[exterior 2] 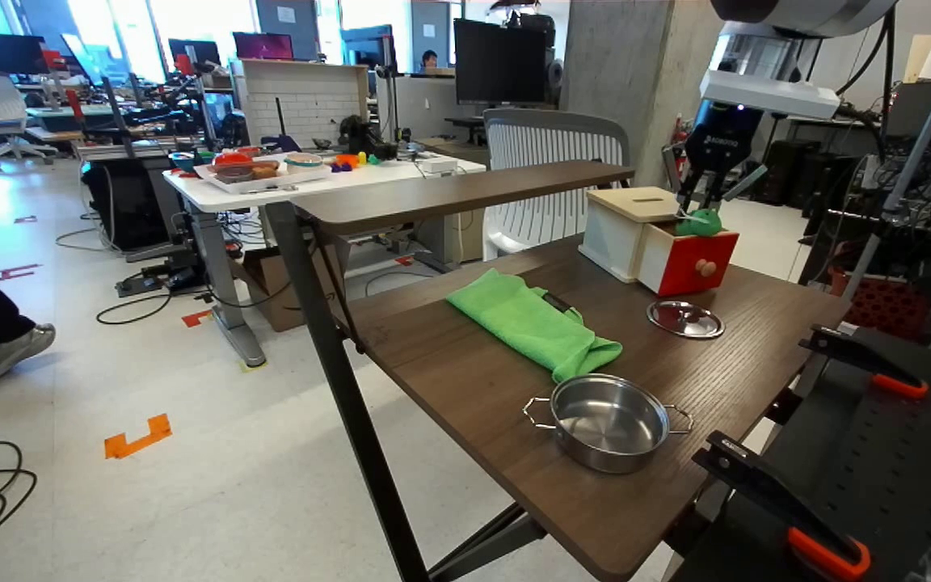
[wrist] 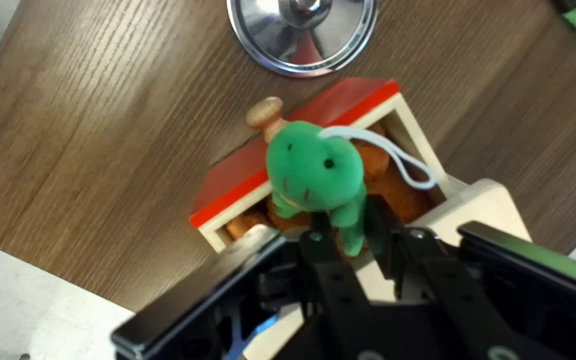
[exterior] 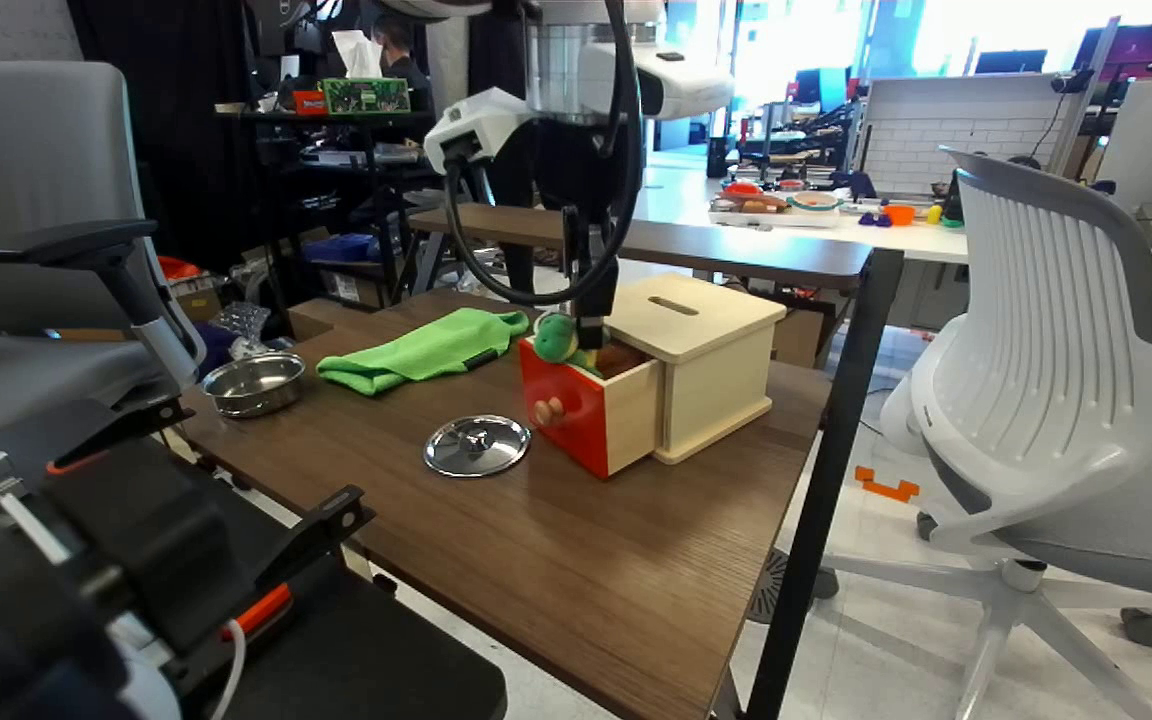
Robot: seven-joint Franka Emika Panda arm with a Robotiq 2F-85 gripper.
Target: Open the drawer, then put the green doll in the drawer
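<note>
At far left in an exterior view, a grey chair (exterior: 36, 200) is seen beside the brown table (exterior: 636, 560). Near the table's edge, a steel pot (exterior: 254, 386) is stood upright. To its right, a green cloth (exterior: 416, 352) is laid folded, a dark tag (exterior: 481, 359) showing on one edge. A steel lid (exterior: 477, 446) is set flat, knob up, between the pot and the drawer (exterior: 581, 430), nearer the latter.

The drawer is found pulled out, its red front and round wooden knob (exterior: 548, 411) facing the lid. Orange-brown contents (wrist: 403, 200) are noted inside; their number and shape cannot be told. In the wrist view the green doll (wrist: 313, 167) is located above the drawer, its head overlapping the front panel; a white cord loop (wrist: 368, 134) is extended from the head. The doll's body is held between the fingers of the gripper (wrist: 349, 215), pointed downward and opening. Whether the drawer is touched by the doll cannot be told.

The drawer's rear is housed in a pale wooden box (exterior: 721, 390), a slot (exterior: 673, 305) cut in its top. At far right, beyond the table, a white chair (exterior: 1046, 330) is placed on the floor.
</note>
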